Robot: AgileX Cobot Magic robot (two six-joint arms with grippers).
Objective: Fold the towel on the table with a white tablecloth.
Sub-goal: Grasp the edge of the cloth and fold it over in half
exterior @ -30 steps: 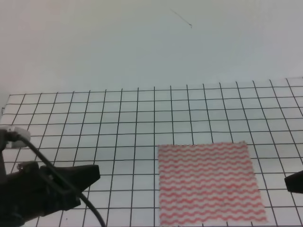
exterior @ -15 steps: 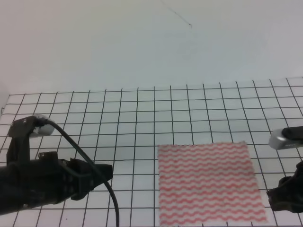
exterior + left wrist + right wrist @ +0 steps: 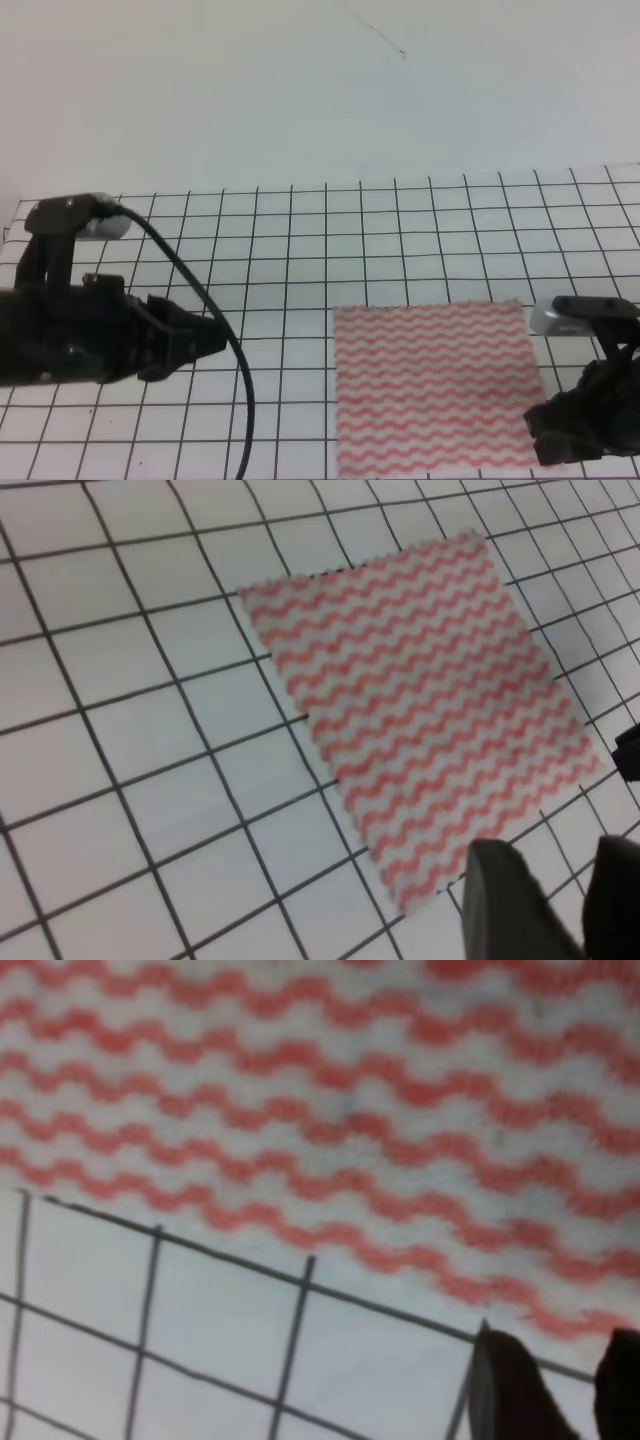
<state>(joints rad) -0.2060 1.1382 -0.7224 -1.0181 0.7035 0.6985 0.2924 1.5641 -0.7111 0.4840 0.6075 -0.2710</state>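
Note:
The towel (image 3: 435, 385), white with red-pink wavy stripes, lies flat on the grid-lined tablecloth (image 3: 330, 230) at the front right of the table. My left gripper (image 3: 215, 335) hovers well to the left of it, pointing toward it. In the left wrist view the towel (image 3: 420, 710) fills the middle and the left gripper (image 3: 555, 910) shows a narrow gap between its fingers, nothing in it. My right gripper (image 3: 540, 432) is low at the towel's near right corner. In the right wrist view its fingers (image 3: 510, 1380) stand slightly apart just beside the towel's edge (image 3: 330, 1110).
A plain pale wall rises behind the table's far edge. A black cable (image 3: 235, 390) loops down from the left arm toward the front edge. The towel's near edge lies close to the bottom of the exterior high view.
The left arm has risen and its tip has moved right, toward the towel. The right arm has come in from the right edge and dropped to the towel's near right corner.

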